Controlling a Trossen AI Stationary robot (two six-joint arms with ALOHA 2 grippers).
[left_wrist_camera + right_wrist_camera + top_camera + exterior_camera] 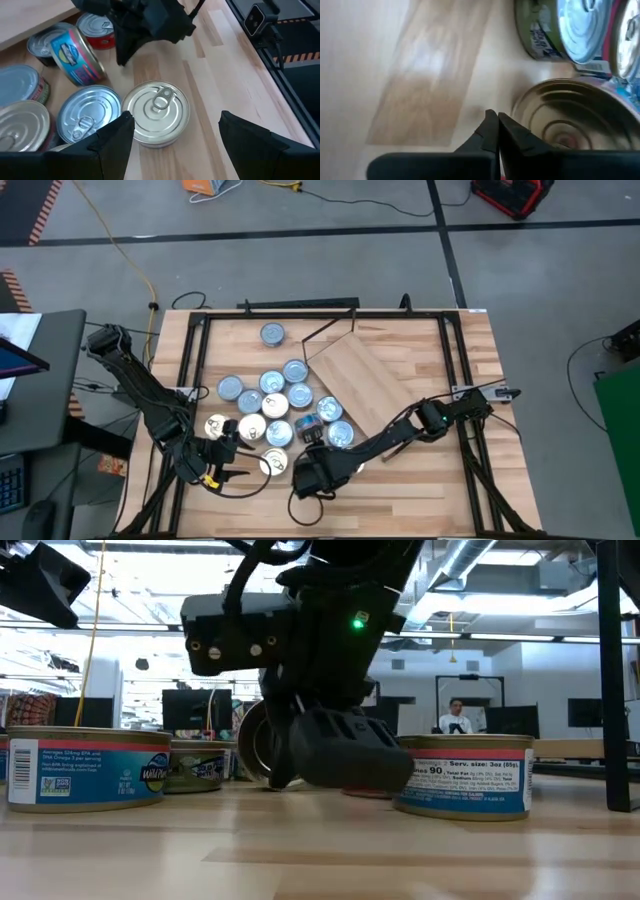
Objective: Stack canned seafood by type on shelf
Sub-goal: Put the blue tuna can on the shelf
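The left gripper (172, 137) hangs open over a silver-lidded tin (156, 112) at the cluster's near edge; centre it, then descend. The right gripper (497, 131), closed and empty, seems to nudge another tin (575, 117). The shelf (365, 385) lies just beyond.

bright overhead light glares off tin lids (159, 112); right-wrist view blurred.

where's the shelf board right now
In the high view the shelf lies tilted on the table, right of the cluster of tins, with the right arm crossing its near corner.
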